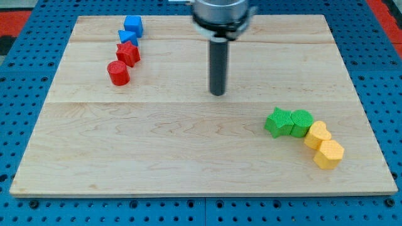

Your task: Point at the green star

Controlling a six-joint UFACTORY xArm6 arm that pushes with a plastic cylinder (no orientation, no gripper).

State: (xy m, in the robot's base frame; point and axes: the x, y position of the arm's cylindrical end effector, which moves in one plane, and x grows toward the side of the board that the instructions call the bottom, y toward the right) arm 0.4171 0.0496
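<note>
The green star (277,122) lies on the wooden board (157,150) at the view's right, touching a green round block (301,122) on its right side. My tip (217,93) rests on the board up and to the left of the green star, about a hundred pixels away, touching no block. The dark rod rises straight from the tip to the arm's end at the view's top.
Two yellow blocks (317,134) (328,154) continue the row down-right from the green round block. At the view's upper left stand a blue cube (133,26), a smaller blue block (128,39), a red star-like block (128,53) and a red cylinder (118,73).
</note>
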